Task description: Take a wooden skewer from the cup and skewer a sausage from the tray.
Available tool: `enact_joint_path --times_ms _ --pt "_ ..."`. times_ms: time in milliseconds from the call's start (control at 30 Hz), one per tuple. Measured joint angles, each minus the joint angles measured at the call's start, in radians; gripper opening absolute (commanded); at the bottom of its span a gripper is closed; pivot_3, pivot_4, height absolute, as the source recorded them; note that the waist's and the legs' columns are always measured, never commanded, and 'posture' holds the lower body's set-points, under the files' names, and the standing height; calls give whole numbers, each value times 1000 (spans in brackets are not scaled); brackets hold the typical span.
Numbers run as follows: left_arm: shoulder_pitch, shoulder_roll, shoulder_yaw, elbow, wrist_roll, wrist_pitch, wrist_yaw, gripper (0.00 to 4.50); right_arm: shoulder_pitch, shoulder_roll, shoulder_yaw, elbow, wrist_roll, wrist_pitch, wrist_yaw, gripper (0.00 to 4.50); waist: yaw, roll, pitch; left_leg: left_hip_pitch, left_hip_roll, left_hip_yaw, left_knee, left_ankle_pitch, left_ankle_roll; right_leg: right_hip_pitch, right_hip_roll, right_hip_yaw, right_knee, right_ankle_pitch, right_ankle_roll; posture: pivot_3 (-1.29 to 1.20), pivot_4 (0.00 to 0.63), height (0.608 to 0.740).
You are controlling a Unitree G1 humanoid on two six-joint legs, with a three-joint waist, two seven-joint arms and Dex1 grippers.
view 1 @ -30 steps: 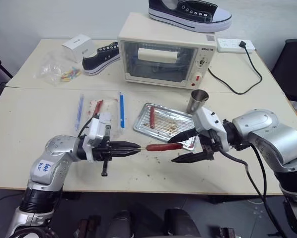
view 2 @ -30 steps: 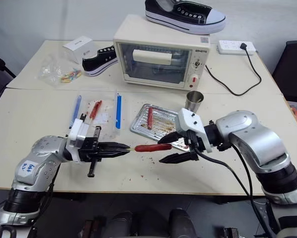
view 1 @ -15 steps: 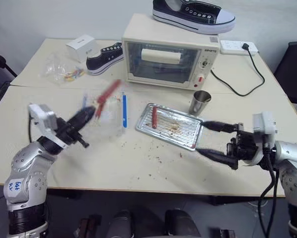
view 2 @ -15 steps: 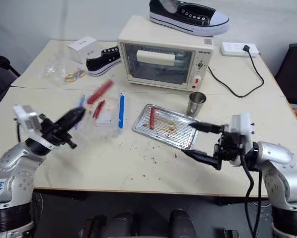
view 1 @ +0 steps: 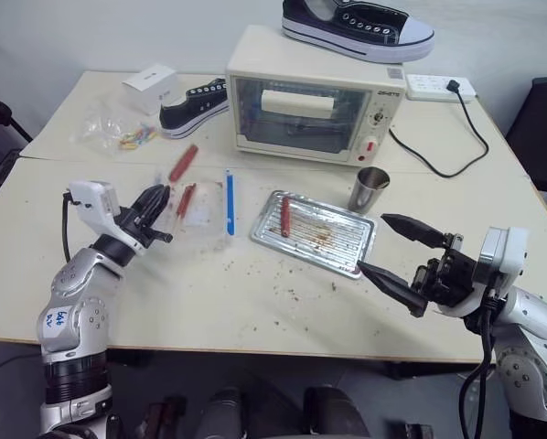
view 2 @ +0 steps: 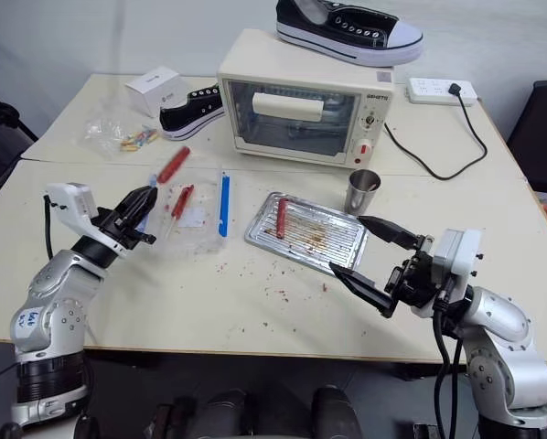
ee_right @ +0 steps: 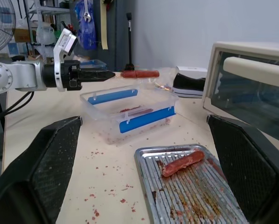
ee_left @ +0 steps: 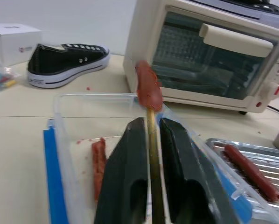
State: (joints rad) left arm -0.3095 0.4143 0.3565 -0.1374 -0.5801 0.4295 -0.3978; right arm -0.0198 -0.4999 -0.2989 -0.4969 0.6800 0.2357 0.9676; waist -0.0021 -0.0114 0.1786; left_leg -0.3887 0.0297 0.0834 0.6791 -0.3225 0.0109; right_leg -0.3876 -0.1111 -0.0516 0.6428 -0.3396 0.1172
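The left claw (view 1: 155, 203) is raised over the left part of the table (view 1: 255, 302), above a clear plastic box (ee_right: 130, 109) with blue clips. Its two black fingers (ee_left: 125, 186) are nearly together and clamped on the wooden skewer (ee_left: 151, 154), which runs out between them. The sausage (view 1: 183, 163) is impaled on the far end of that skewer, held in the air above the far side of the box, clear of the table. One more skewered sausage (view 1: 185, 199) lies inside the box. The right claw (view 1: 397, 251) is at the near right of the table, just near of the tray (view 1: 347, 240), with its fingers spread wide apart and nothing between them. The tray lies mid-table with one loose sausage (view 1: 285, 215) lying crosswise on its left side among greasy crumbs. The cup (view 1: 371, 189) stands upright just beyond the tray's far right corner; whether it contains anything cannot be told. A cream toaster oven (view 1: 315, 96) stands beyond the tray with a black sneaker (view 1: 358, 23) on top. A second black sneaker (view 1: 193, 106) lies to its left, beside a white box (view 1: 149, 86) and a clear bag (view 1: 118, 133) with coloured pieces inside. A white power strip (view 1: 440, 86) lies at the far right. Red crumbs are scattered on the table near of the tray.
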Motion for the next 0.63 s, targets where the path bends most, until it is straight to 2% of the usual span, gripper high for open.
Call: enact_joint_path --times_ms 167,333,467,533,633 --pt "17 49 6 -8 -36 34 -67 2905 3 -7 18 3 -12 -19 0 4500 -1 0 0 0 0 1 0 0 0 -1 0 1 0 0 0 0 150 740" --pt "169 245 17 -61 -58 3 -340 4417 34 -89 20 81 -35 -40 80 4500 -2 0 0 1 0 3 -2 0 0 -1 0 1 -1 0 0 0 150 740" --pt "304 410 18 -49 19 -170 -608 4417 42 -140 40 181 -75 -87 182 4500 0 0 0 2 0 4 -3 -1 0 -1 -1 1 -6 -1 -1 0 150 740" --pt "343 449 18 -33 66 -248 -678 4417 44 -153 66 226 -104 -130 229 4500 1 0 0 2 0 5 -3 -1 1 -1 -2 2 -7 -1 -1 0 150 740" --pt "362 449 17 25 115 -333 -712 4417 46 -151 98 281 -137 -182 260 4500 0 0 0 2 0 5 -3 -1 1 -1 -3 2 -6 -1 -1 0 150 740"
